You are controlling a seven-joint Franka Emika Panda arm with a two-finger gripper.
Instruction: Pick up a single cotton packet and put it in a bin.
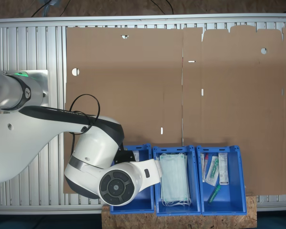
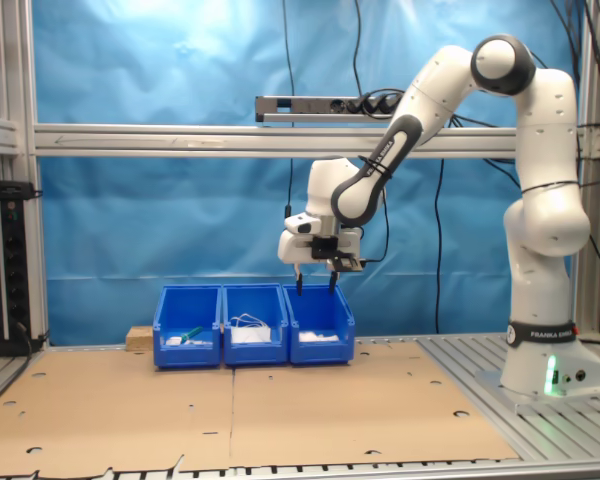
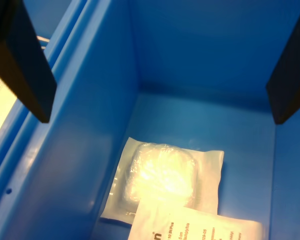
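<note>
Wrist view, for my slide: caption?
Open pincer above blue plastic bin holding two white square packets.

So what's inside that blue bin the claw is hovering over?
The bin holds a clear packet showing a white cotton pad, with a printed white packet overlapping it. The open gripper holds nothing.

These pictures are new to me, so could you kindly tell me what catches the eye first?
The white arm bends over a row of three blue bins, its claw open and empty above the bin at the second exterior view's right. In the wrist view, two white packets lie overlapping in it. The middle bin holds pale green masks.
</note>
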